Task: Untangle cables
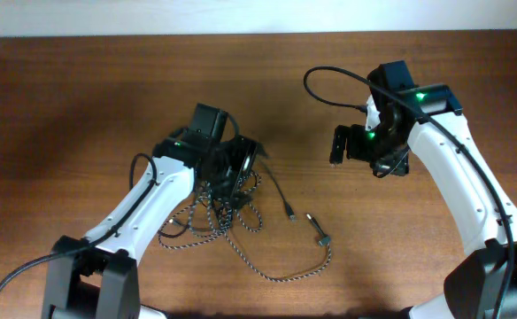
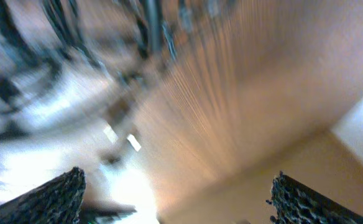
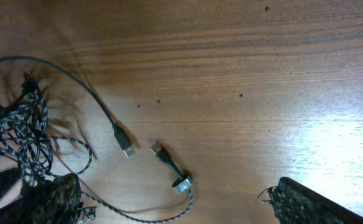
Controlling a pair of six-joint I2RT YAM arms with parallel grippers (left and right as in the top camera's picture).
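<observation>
The left gripper (image 1: 230,167) has its jaws wide apart. In its own badly blurred view the two dark fingers (image 2: 51,199) sit at 7 and 5 o'clock with only smeared wood and dark streaks beyond them, so I cannot tell whether they touch anything. From overhead this gripper hangs directly over the tangle (image 1: 207,213), which lies at about 8 o'clock from the middle of the table (image 1: 81,106), and its white arm runs back toward 7 o'clock. The right gripper (image 1: 340,146) also has its jaws apart. In its wrist view the fingers (image 3: 318,202) stand at the bottom corners with bare wood between them, and it (image 3: 181,208) sits well apart from the tangle, at 2 o'clock from the table's middle. The speckled cable (image 1: 272,276) makes up most of the knot. A long loop of it sweeps out toward 5 o'clock, then bends back up to a plug (image 3: 158,149) lying flat on the wood. Its coils (image 3: 17,134) crowd the 9 o'clock edge of the right wrist view and run past the finger at 7 o'clock. The black cable (image 1: 276,190) leaves the tangle near the left gripper and runs toward 4 o'clock. In the wrist view it (image 3: 76,81) arcs down to its own plug (image 3: 125,149), just beside the speckled cable's plug but not touching it.
</observation>
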